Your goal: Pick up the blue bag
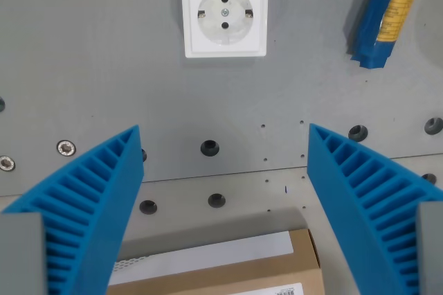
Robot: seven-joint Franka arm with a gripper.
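While the hand (223,136) gapes wide and empty, the blue bag (386,14) lies well beyond its right finger.

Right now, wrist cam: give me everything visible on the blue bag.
The blue bag sits at the wrist view's upper right, cut off by the top edge, so only part shows. It looks like a slim blue packet with a yellow-orange panel and a pale top, probably glossy plastic. It lies tilted on the grey panel, casting a shadow to its left. Nothing else touches it; the gripper is open and well clear.
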